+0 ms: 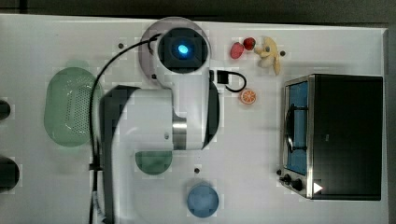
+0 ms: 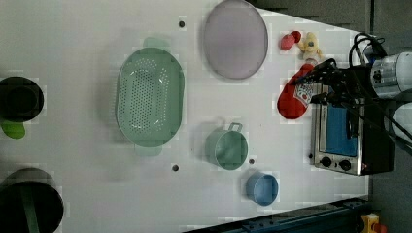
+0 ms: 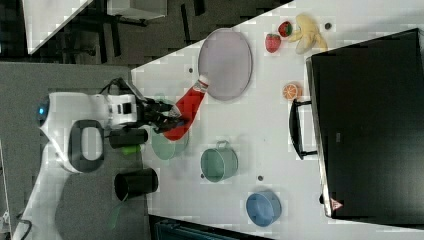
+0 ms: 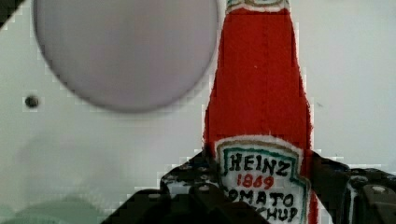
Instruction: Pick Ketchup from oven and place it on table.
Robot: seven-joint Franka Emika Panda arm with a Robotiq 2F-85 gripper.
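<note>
Gripping the Ketchup [image 4: 258, 84] at its label, the end effector [image 3: 172, 116] holds the bottle level above the desk [image 3: 270, 130], clear of the oven [image 3: 367, 125], cap toward the grey plate [image 3: 226, 62] at one o'clock in the right view. Label reads "HEINZ 1869 TOMATO KETCHUP". Open desk lies between plate and oven handle [image 3: 296, 127].

A robot lab set up as a mock kitchen — a white table [image 1: 42, 186] dotted with screw holes carries a toaster oven [image 1: 334, 135], a green colander [image 1: 70, 106], cups and toy fruit [image 1: 268, 52]. The Franka arm [image 1: 154, 135] stands mounted on it, cables trailing — beyond the edge lie grey floor and other furniture [image 3: 135, 7].
</note>
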